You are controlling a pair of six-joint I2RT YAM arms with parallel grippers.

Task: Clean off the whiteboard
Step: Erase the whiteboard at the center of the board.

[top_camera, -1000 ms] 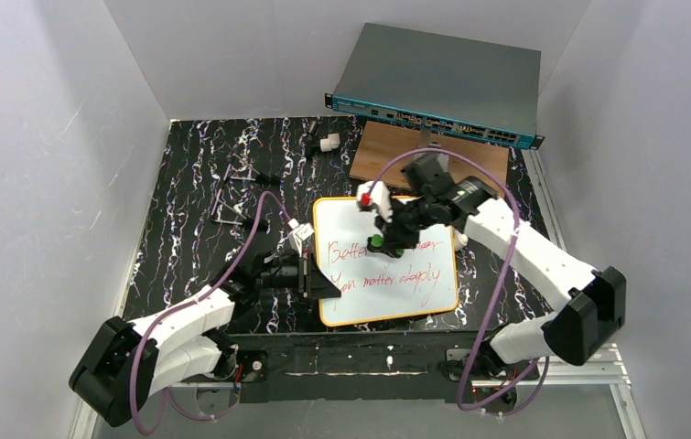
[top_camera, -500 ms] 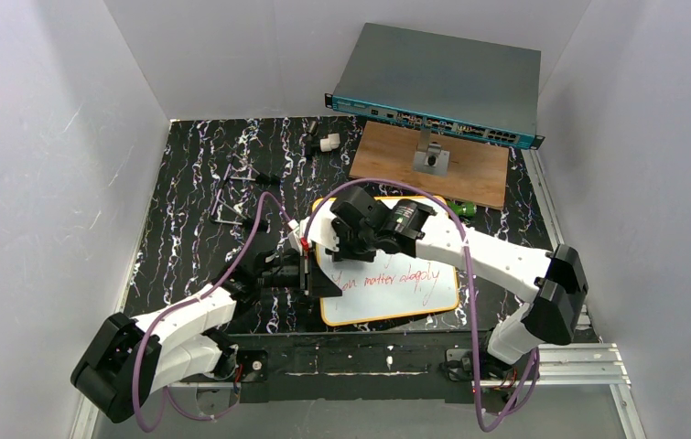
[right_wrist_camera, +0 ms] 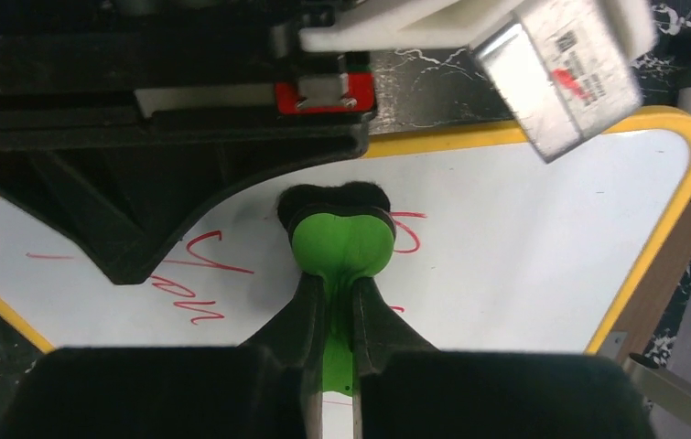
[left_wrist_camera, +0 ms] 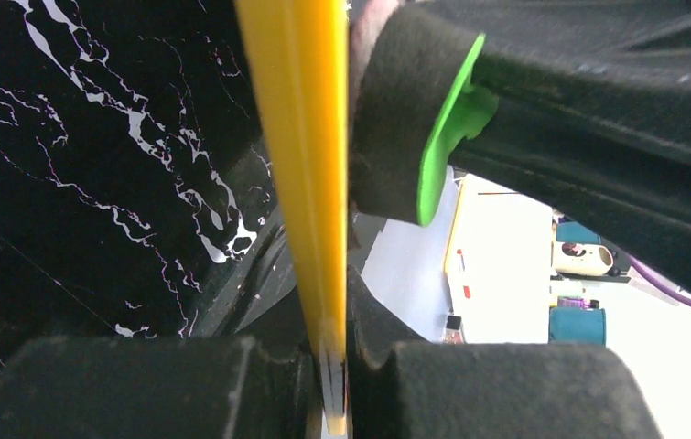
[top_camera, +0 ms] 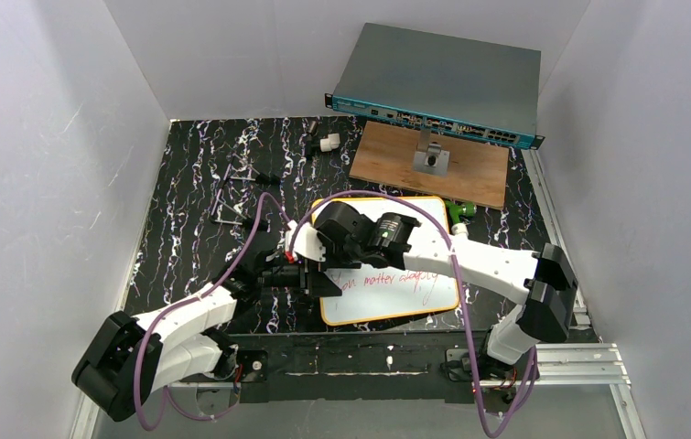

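Locate the flat white rectangular whiteboard with the thin yellow-orange rim and rounded corners (top_camera: 387, 304) on the black, white-veined marble-pattern tabletop (top_camera: 195, 183), in front of both arm bases. It is tilted, its left edge held up off the table, and its far right corner is near the brown wooden board (top_camera: 479, 169).

The left gripper (left_wrist_camera: 332, 366) is closed on the whiteboard's left rim; in the left wrist view the yellow edge runs straight between its black padded fingers.

The right gripper (right_wrist_camera: 340, 311) is closed on the flat handle of a bright green plastic eraser with a black felt pad (right_wrist_camera: 340, 242). The pad rests on the white surface close to the left rim, just beside the left gripper.

Note the red handwritten lines (right_wrist_camera: 204, 274) to the right of the pad and along the board's near half. The far right area of the board is plain white.

A grey metal rack-style unit with a teal front panel (top_camera: 442, 82) stands behind the wooden board. White walls enclose the table on three sides.
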